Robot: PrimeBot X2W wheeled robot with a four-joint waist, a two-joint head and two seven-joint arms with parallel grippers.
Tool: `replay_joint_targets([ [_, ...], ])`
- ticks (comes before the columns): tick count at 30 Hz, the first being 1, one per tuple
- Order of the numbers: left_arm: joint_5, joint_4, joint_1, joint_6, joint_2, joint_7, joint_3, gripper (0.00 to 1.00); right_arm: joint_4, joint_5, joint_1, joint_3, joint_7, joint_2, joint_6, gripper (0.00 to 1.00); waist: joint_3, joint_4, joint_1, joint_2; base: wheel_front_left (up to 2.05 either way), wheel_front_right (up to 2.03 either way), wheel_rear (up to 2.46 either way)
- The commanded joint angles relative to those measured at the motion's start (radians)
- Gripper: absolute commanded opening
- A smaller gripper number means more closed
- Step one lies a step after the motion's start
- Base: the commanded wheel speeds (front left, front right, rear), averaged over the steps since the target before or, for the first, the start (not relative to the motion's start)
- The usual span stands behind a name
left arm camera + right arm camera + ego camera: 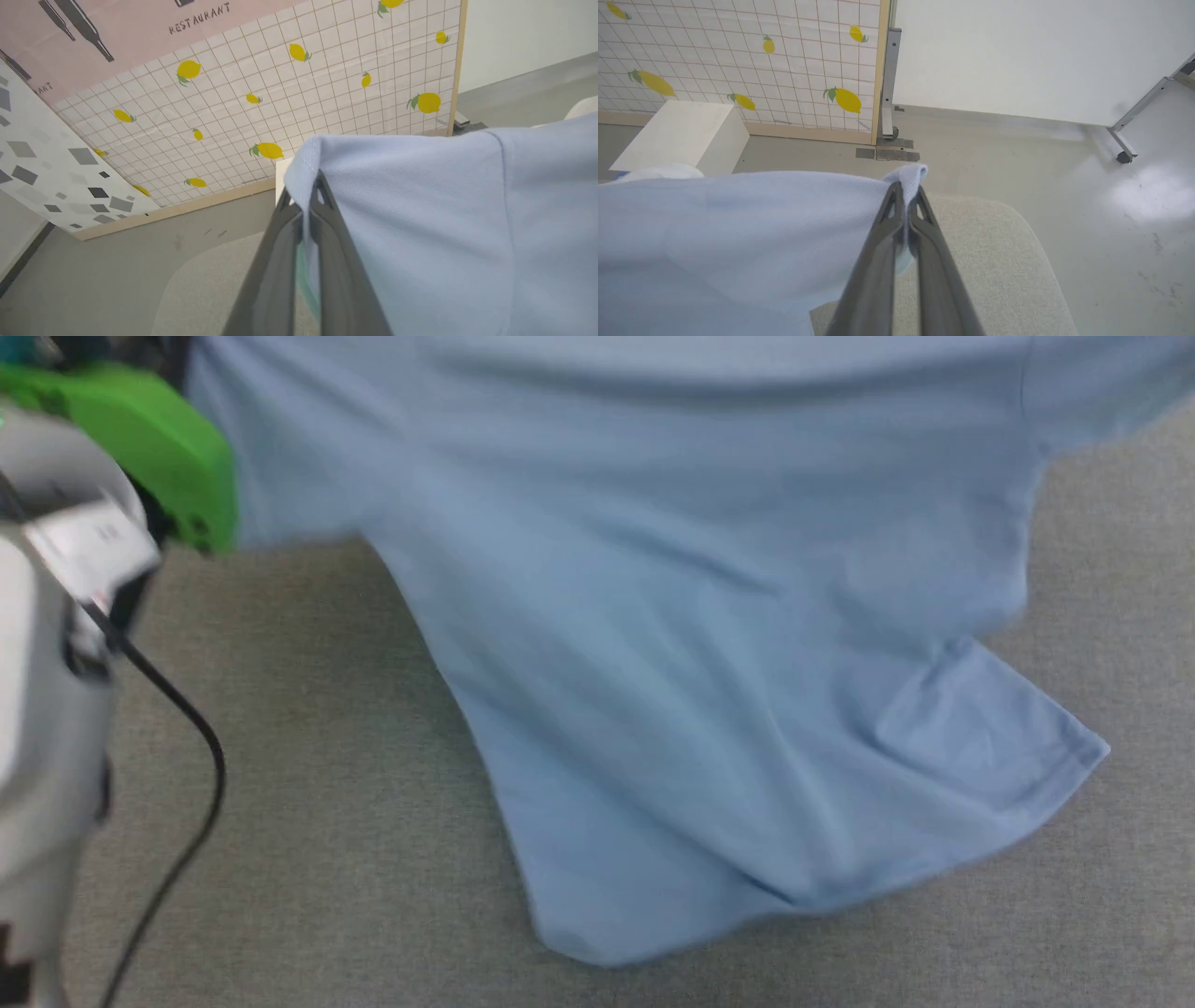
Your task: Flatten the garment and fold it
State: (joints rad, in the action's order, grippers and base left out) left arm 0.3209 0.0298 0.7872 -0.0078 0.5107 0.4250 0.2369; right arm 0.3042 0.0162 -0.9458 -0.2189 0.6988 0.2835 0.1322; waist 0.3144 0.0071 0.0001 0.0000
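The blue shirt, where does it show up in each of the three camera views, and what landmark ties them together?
Head view: the shirt spreads across the top and centre, reaching the lower middle.
Left wrist view: right half, a corner pinched in the shut left hand.
Right wrist view: lower left, a corner pinched in the shut right hand.
Shared landmark: the pale grey textured tabletop.

A lemon-printed grid panel (327,70) crosses the top of the left wrist view, a pink RESTAURANT panel (140,28) at upper left. In the right wrist view, a white box (677,135) stands left on grey floor (1017,149).
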Motion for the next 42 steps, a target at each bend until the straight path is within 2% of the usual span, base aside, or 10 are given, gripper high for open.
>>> replay_joint_targets([
  [1, -0.034, 0.007, 0.062, 0.004, 0.021, -0.013, -0.005, 0.0, -0.008, -0.009, -0.05, 0.008, -0.022, 0.001, -0.002, 0.0, 0.057, -0.021, -0.0001, 0.0, 0.0, 0.0, 0.0],
  [7, -0.083, 0.082, 0.316, 0.033, 0.008, -0.103, -0.033, 0.0, -0.014, -0.069, -0.274, 0.047, -0.127, 0.007, -0.002, 0.0, 0.147, -0.018, -0.0001, 0.0, 0.0, 0.0, 0.0],
  [13, -0.118, 0.188, 0.545, 0.073, -0.009, -0.266, -0.071, 0.0, -0.012, -0.136, -0.514, 0.057, -0.285, -0.011, -0.002, 0.0, 0.221, -0.026, -0.0001, 0.0, 0.0, 0.0, 0.0],
  [19, -0.148, 0.255, 0.693, 0.103, -0.017, -0.394, -0.084, 0.0, 0.028, -0.185, -0.704, 0.065, -0.431, -0.016, -0.002, 0.0, 0.258, -0.024, -0.0001, 0.0, 0.0, 0.0, 0.0],
  [23, -0.144, 0.302, 0.715, 0.096, -0.023, -0.429, -0.078, 0.0, 0.098, -0.185, -0.747, 0.058, -0.475, -0.022, -0.002, 0.0, 0.262, -0.017, -0.0001, 0.0, 0.0, 0.0, 0.0],
  [28, -0.113, 0.379, 0.596, 0.052, -0.03, -0.436, -0.05, 0.0, 0.199, -0.138, -0.645, 0.073, -0.479, -0.017, -0.002, 0.0, 0.244, -0.005, -0.0001, 0.0, 0.0, 0.0, 0.0],
  [29, -0.077, 0.424, 0.467, 0.027, -0.037, -0.422, -0.04, 0.0, 0.253, -0.082, -0.513, 0.097, -0.467, -0.014, -0.002, 0.0, 0.21, -0.003, -0.0001, 0.0, 0.0, 0.0, 0.0],
  [33, -0.002, 0.455, 0.265, -0.004, -0.061, -0.373, -0.038, 0.0, 0.278, 0.017, -0.296, 0.121, -0.419, -0.011, -0.002, 0.0, 0.138, 0.005, -0.0001, 0.0, 0.0, 0.0, 0.0],
  [36, 0.063, 0.44, 0.106, -0.017, -0.082, -0.32, -0.046, 0.0, 0.254, 0.093, -0.126, 0.134, -0.355, -0.004, -0.002, 0.0, 0.079, 0.012, -0.0001, 0.0, 0.0, 0.0, 0.0],
  [42, 0.193, 0.316, -0.23, 0.003, -0.122, -0.221, -0.083, 0.0, 0.103, 0.209, 0.226, 0.086, -0.218, -0.017, -0.002, 0.0, -0.038, 0.013, -0.0001, 0.0, 0.0, 0.0, 0.0],
])
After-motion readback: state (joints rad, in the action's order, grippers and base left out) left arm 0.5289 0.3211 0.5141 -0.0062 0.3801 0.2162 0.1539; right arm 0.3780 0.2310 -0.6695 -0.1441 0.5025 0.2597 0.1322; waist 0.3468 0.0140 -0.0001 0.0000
